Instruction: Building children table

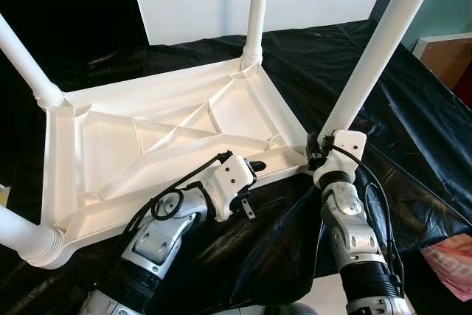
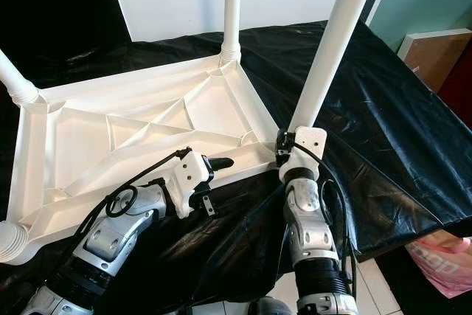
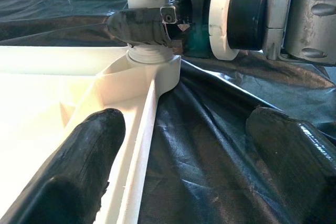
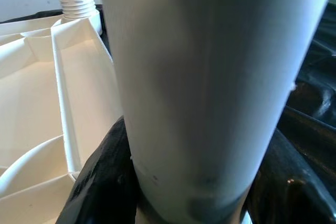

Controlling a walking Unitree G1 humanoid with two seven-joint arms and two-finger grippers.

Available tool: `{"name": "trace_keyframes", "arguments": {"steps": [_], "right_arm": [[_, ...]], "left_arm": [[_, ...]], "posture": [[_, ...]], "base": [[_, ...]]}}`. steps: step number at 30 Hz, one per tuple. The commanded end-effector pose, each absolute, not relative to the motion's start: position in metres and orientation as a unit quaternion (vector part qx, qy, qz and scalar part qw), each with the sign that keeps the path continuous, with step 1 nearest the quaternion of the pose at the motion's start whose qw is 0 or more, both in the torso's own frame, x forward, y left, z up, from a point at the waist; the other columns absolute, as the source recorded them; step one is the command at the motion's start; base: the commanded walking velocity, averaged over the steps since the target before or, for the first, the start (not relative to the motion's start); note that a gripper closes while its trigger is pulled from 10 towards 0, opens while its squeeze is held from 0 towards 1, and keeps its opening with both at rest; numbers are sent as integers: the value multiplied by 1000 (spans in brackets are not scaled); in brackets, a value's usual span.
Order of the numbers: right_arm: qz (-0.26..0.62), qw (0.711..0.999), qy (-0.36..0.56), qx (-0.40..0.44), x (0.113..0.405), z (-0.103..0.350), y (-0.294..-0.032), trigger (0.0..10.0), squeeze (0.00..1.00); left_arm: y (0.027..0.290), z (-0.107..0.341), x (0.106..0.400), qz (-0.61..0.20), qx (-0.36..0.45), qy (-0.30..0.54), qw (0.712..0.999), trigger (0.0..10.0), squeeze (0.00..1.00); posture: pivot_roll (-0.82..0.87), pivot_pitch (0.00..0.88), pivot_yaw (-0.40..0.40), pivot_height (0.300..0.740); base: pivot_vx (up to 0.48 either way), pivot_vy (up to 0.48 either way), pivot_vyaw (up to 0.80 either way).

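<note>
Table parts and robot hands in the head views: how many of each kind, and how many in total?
White table legs standing in the corners: 4
White upturned tabletop: 1
Black sheet under it: 1
Robot hands: 2, left hand, right hand
Total: 8

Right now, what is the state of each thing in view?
Table top: upside down on the black sheet.
Near right leg: upright in its corner, gripped low.
Far leg: upright, fitted.
Right gripper: shut on the near right leg.
Left gripper: open, astride the table rim.
</note>
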State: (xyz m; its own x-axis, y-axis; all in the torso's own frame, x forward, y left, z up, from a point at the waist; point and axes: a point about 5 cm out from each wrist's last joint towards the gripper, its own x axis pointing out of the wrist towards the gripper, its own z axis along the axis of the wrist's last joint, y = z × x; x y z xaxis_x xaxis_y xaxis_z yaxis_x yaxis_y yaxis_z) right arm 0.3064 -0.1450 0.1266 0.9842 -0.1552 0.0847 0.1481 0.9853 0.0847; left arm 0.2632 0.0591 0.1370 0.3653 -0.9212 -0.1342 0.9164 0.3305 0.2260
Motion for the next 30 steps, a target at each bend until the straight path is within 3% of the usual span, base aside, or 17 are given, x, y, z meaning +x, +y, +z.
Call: {"name": "trace_keyframes", "arguments": {"steps": [1,6,7,21,22,30], "right_arm": [[-109,993,-7,42,302,112,-154,10000,0],[-100,994,-18,37,302,113,-157,10000,24],[-93,995,-24,36,302,115,-157,10000,1000],[-25,998,-55,37,281,116,-155,10000,1000],[-3,998,-52,38,276,114,-151,10000,0],[48,997,-46,46,265,111,-143,10000,0]], "left_arm": [[56,135,262,-568,137,-4,811,10000,0],[56,135,262,-568,137,-4,812,10000,0],[56,135,262,-567,137,-4,812,10000,0],[58,135,262,-567,133,-2,813,10000,0],[59,136,262,-568,130,-2,813,10000,0],[62,138,262,-570,122,-1,812,10000,0]], "posture": [[14,103,-57,740],[15,100,-62,740],[14,97,-62,740],[11,92,-66,740],[9,93,-66,740],[5,94,-62,740]], "base": [[0,0,0],[0,0,0],[0,0,0],[0,0,0],[0,0,0],[0,0,0]]}}
